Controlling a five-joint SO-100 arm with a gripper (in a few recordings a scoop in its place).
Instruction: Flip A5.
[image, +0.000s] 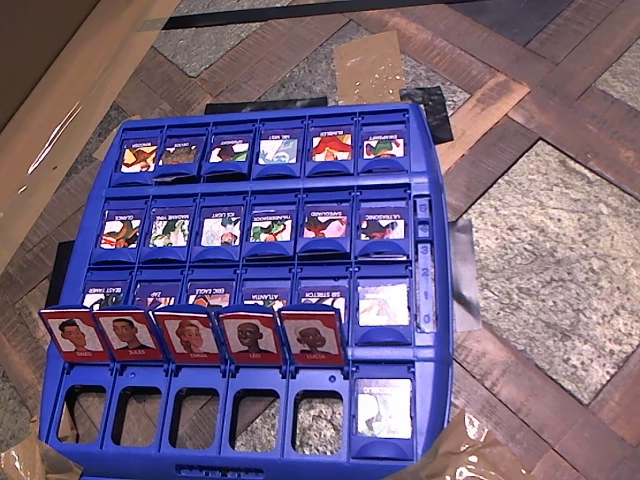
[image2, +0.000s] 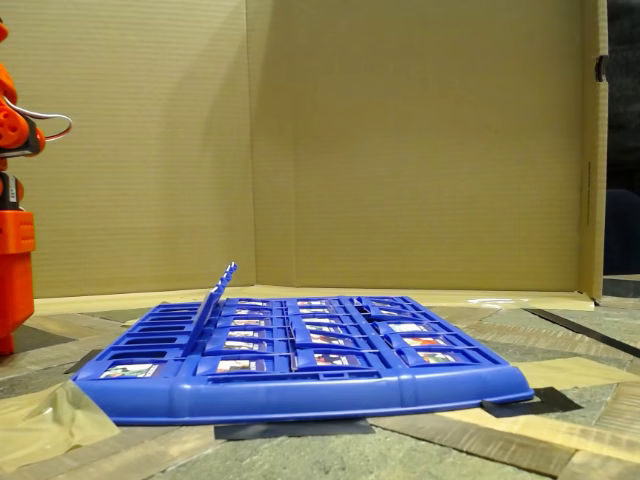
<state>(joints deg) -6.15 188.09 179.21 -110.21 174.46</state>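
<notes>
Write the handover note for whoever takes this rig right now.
Orange arm parked at the fixed view's left edge, clear of the blue board; check the gripper yourself.
A5 lies flat, pale glossy side up, in the right-end slot of the overhead view's bottom row; the five other red tiles stand upright beside it.
Flip looks done if down was meant; otherwise raise A5.

orange arm (image2: 14, 200) cut off at left edge, tile captions (image: 252, 356) too small to read

You see A5 (image: 383, 408) lying flat in the board's near-right corner slot in the overhead view, its pale, glossy reverse up, red frame hidden.
</notes>
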